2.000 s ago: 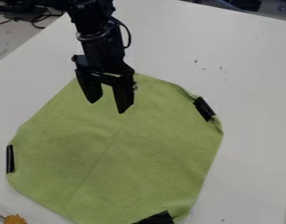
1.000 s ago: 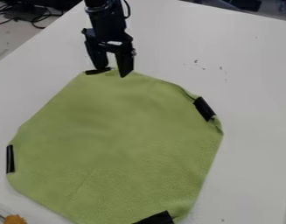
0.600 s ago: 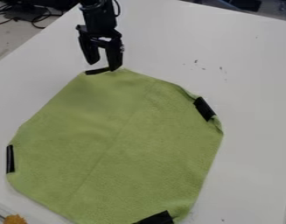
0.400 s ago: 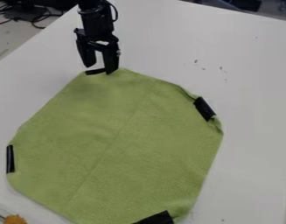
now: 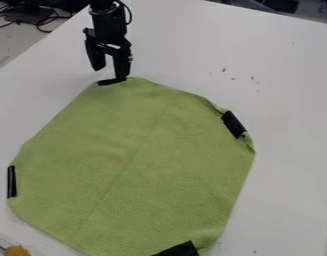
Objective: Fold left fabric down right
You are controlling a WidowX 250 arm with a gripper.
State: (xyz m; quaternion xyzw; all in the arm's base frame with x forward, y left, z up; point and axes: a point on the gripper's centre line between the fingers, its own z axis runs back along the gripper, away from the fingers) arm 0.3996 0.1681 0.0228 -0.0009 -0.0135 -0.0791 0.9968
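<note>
Open end effector [image 5: 109, 74]; green fabric [image 5: 139, 165]

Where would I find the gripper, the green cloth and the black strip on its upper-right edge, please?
Gripper [image 5: 109, 74]: camera view, midway between its fingertips.
Green cloth [image 5: 132, 160]: camera view, near its middle.
Black strip [image 5: 233, 124]: camera view, middle of the strip.

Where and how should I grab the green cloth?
Probably by the black strip at the far edge of the green cloth, just below the open gripper. I'd come from above and pinch across that edge, since the cloth lies flat and the strip borders it.
</note>
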